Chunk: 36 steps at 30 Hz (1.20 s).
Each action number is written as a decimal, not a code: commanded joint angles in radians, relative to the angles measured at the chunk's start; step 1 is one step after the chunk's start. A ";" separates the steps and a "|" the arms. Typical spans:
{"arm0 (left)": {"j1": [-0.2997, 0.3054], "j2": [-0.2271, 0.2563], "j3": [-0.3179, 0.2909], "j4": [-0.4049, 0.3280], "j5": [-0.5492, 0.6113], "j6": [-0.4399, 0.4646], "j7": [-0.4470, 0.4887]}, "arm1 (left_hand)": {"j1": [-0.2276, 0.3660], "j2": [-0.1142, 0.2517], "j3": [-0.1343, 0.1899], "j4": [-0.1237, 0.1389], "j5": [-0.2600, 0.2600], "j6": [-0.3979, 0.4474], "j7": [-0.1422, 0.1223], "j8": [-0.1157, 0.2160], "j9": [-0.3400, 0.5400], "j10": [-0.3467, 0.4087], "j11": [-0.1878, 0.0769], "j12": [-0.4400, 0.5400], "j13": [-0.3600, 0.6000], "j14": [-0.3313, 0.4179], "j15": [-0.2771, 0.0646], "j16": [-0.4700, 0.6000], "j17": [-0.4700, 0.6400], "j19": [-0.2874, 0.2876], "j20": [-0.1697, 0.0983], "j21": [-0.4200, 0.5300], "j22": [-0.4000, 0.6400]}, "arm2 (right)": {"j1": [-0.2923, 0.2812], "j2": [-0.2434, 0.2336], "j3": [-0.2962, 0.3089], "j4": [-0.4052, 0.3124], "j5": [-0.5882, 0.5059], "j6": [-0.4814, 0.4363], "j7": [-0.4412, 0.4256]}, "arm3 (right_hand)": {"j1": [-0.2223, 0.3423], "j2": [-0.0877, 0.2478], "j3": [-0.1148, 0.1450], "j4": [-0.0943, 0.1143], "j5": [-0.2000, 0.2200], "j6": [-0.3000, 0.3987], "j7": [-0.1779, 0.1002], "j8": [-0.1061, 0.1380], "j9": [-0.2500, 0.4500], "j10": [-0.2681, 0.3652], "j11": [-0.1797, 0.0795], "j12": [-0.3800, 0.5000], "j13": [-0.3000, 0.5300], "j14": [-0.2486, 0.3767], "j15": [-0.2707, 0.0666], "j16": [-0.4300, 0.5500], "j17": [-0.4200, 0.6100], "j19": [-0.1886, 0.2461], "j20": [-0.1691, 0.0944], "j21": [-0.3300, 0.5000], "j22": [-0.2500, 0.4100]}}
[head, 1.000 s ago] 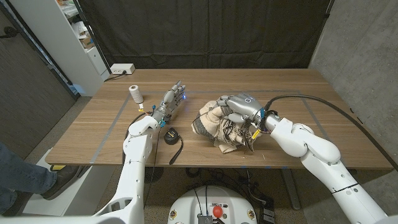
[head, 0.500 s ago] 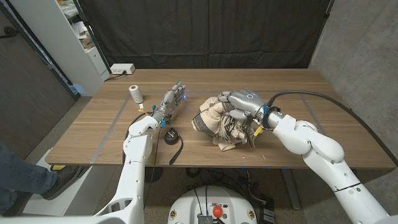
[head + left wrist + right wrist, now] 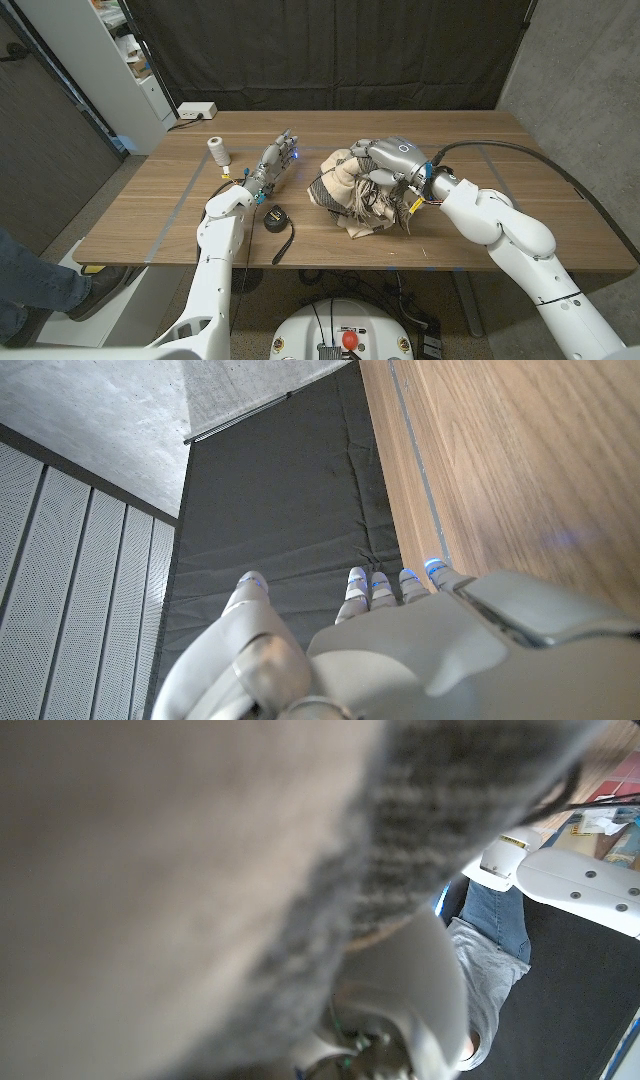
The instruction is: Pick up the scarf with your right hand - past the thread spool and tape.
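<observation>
Mid-table, right hand [image 3: 388, 160] has fingers curled into the bunched scarf [image 3: 352, 195], gripping for the lift. Left hand [image 3: 274, 165] waits aside, fingers straight and together, holding nothing.

No text, label, brand, number or sign can be read in any of the views.
</observation>
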 commanded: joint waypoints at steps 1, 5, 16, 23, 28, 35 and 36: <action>-0.009 0.007 -0.009 0.010 -0.007 -0.004 -0.010 | -0.001 0.008 0.002 -0.007 -0.001 0.005 0.003 -0.001 0.003 0.001 0.001 -0.003 0.002 -0.004 0.005 0.000 0.002 -0.113 0.005 -0.002 0.005 | 0.007 0.017 0.001 -0.028 -0.009 -0.015 0.014 | 0.005 0.010 0.004 0.004 -0.005 0.022 0.007 0.008 0.003 0.009 -0.001 0.006 0.007 0.012 -0.119 -0.002 0.008 -0.003 -0.027 0.014 0.005; -0.009 0.008 -0.009 0.010 -0.007 -0.004 -0.013 | -0.001 0.009 0.002 -0.007 -0.001 0.005 0.003 -0.001 0.003 0.001 0.001 -0.003 0.002 -0.003 0.005 0.001 0.002 -0.113 0.005 -0.002 0.005 | 0.006 0.019 0.003 -0.040 -0.010 -0.018 0.019 | 0.004 0.011 0.005 0.005 -0.005 0.023 0.009 0.010 0.004 0.008 -0.001 0.007 0.009 0.014 -0.119 -0.004 0.011 -0.004 -0.026 0.017 0.005; -0.006 0.007 -0.011 0.006 -0.010 -0.004 -0.017 | -0.001 0.009 0.002 -0.009 -0.001 0.006 0.003 -0.001 0.003 0.001 0.000 -0.002 0.002 -0.002 0.005 0.001 0.002 -0.112 0.005 -0.004 0.005 | 0.006 0.025 0.019 -0.072 -0.009 -0.027 0.033 | 0.003 0.011 0.006 0.006 -0.006 0.026 0.010 0.015 0.005 0.011 -0.002 0.010 0.015 0.019 -0.120 -0.010 0.021 -0.005 -0.028 0.028 0.006; 0.002 0.005 -0.012 -0.003 -0.011 -0.004 -0.013 | -0.002 0.010 0.002 -0.009 -0.002 0.006 0.004 -0.001 0.003 0.000 -0.001 -0.003 0.002 -0.001 0.004 0.001 0.002 -0.112 0.005 -0.005 0.005 | 0.005 0.029 0.034 -0.088 -0.008 -0.029 0.031 | 0.002 0.010 0.008 0.006 -0.006 0.027 0.010 0.018 0.005 0.014 -0.002 0.013 0.020 0.019 -0.116 -0.018 0.026 -0.006 -0.028 0.038 0.007; 0.008 0.005 -0.012 -0.015 -0.013 -0.001 -0.011 | -0.002 0.010 0.002 -0.010 -0.002 0.005 0.003 -0.001 0.003 0.001 0.000 -0.003 0.002 -0.001 0.005 0.001 0.002 -0.113 0.006 -0.006 0.005 | 0.003 0.034 0.047 -0.099 -0.006 -0.028 0.023 | 0.004 0.012 0.010 0.005 -0.006 0.028 0.011 0.020 0.005 0.012 -0.003 0.013 0.022 0.021 -0.119 -0.020 0.029 -0.006 -0.028 0.042 0.007; 0.014 0.003 -0.010 -0.025 -0.019 0.001 -0.013 | -0.002 0.010 0.002 -0.011 -0.002 0.006 0.003 -0.001 0.003 0.000 0.001 -0.003 0.002 -0.003 0.005 0.000 0.002 -0.113 0.006 -0.007 0.005 | -0.001 0.042 0.063 -0.113 -0.009 -0.028 0.010 | 0.008 0.015 0.014 0.003 -0.007 0.031 0.016 0.024 0.007 0.014 -0.002 0.014 0.026 0.024 -0.119 -0.022 0.036 -0.009 -0.032 0.049 0.008; 0.015 0.002 -0.010 -0.026 -0.020 0.001 -0.013 | -0.002 0.010 0.002 -0.011 -0.002 0.005 0.003 -0.001 0.003 0.001 0.001 -0.003 0.002 -0.004 0.005 0.000 0.002 -0.114 0.006 -0.007 0.005 | -0.002 0.043 0.065 -0.115 -0.009 -0.028 0.009 | 0.009 0.016 0.014 0.003 -0.007 0.031 0.015 0.024 0.007 0.014 -0.003 0.014 0.026 0.024 -0.120 -0.022 0.037 -0.009 -0.032 0.050 0.008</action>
